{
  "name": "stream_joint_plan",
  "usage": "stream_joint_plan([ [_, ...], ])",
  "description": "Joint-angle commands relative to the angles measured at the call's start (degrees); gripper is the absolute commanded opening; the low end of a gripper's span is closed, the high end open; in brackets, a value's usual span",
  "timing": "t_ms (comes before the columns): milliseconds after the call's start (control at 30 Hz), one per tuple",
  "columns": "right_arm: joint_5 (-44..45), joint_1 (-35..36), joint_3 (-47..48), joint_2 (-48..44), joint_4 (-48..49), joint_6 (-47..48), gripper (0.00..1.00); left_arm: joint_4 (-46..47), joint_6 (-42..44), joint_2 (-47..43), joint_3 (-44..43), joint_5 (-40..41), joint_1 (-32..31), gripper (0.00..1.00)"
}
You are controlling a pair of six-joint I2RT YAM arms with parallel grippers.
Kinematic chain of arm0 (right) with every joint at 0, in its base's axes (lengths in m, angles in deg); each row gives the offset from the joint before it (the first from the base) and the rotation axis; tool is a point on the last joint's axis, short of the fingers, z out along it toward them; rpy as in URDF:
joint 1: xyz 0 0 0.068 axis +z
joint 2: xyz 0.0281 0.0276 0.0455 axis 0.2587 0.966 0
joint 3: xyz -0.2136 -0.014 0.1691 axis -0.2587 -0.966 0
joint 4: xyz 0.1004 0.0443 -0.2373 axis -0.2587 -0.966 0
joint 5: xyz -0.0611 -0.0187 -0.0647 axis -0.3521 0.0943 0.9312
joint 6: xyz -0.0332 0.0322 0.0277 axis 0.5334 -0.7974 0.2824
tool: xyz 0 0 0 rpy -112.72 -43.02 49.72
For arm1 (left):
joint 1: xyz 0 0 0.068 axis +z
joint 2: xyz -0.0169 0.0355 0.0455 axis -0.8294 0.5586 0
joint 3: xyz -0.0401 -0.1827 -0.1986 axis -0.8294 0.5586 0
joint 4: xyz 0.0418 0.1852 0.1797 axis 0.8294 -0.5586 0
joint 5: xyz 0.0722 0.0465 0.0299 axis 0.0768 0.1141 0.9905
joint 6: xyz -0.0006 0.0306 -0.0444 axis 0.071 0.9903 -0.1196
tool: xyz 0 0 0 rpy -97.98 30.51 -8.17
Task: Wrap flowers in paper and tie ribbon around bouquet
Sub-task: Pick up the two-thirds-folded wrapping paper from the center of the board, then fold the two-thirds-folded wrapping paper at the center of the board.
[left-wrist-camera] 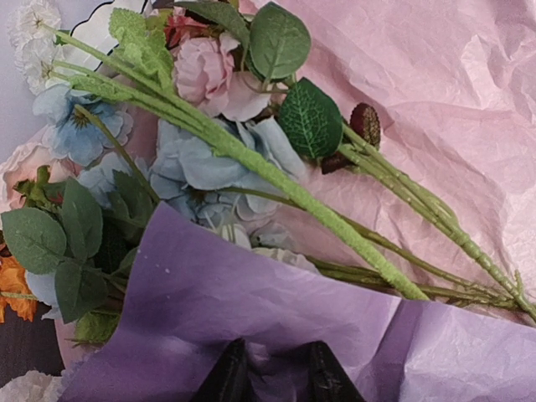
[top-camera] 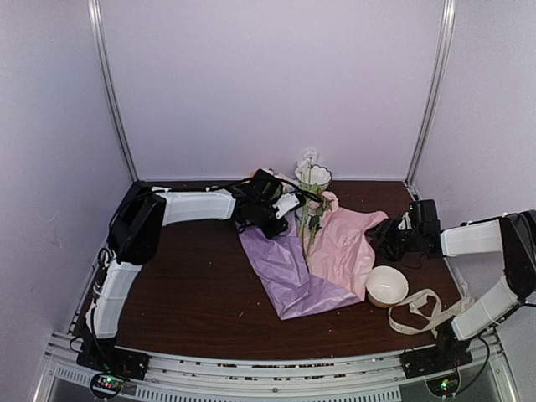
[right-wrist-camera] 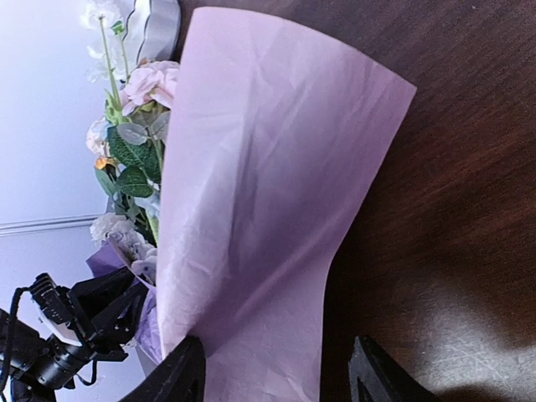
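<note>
The paper (top-camera: pixel 289 272) lies spread on the table, lilac at the left and pale pink at the right. The flowers (top-camera: pixel 306 230) lie along its middle, with their blooms at the far end. My left gripper (top-camera: pixel 275 219) is at the paper's far left corner. In the left wrist view it (left-wrist-camera: pixel 276 368) is shut on a pinched fold of lilac paper (left-wrist-camera: pixel 251 301), lifted over the flowers (left-wrist-camera: pixel 209 159). My right gripper (top-camera: pixel 378 239) is at the pink edge. There it (right-wrist-camera: pixel 276 356) stands open around the raised pink flap (right-wrist-camera: pixel 268 167), with only one finger touching. The ribbon (top-camera: pixel 419 308) lies looped at the front right.
A white bowl (top-camera: pixel 387 286) sits just off the paper's right corner, beside the ribbon. A white vessel (top-camera: pixel 315 176) stands behind the flower heads at the back. The enclosure's walls close in the table at the back and on both sides.
</note>
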Motion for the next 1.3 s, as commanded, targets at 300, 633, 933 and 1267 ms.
stream_joint_plan([
  [300, -1.4, 8.0, 0.4, -6.0, 3.3, 0.8, 0.61, -0.5, 0.3, 2.1, -0.2, -1.7, 0.0, 0.28],
  [633, 4.5, 15.1, 1.0, -9.6, -2.0, 2.8, 0.59, -0.6, 0.4, 2.1, -0.3, -1.6, 0.0, 0.28],
  [933, 19.6, 22.3, 14.5, -5.2, -18.9, 11.8, 0.05, -0.7, 0.4, 2.2, -0.6, -1.5, 0.0, 0.27],
  [1267, 12.5, 33.0, 28.8, 5.0, -14.8, 12.8, 0.00, -1.1, 0.3, 2.4, -0.9, -1.4, 0.0, 0.26],
])
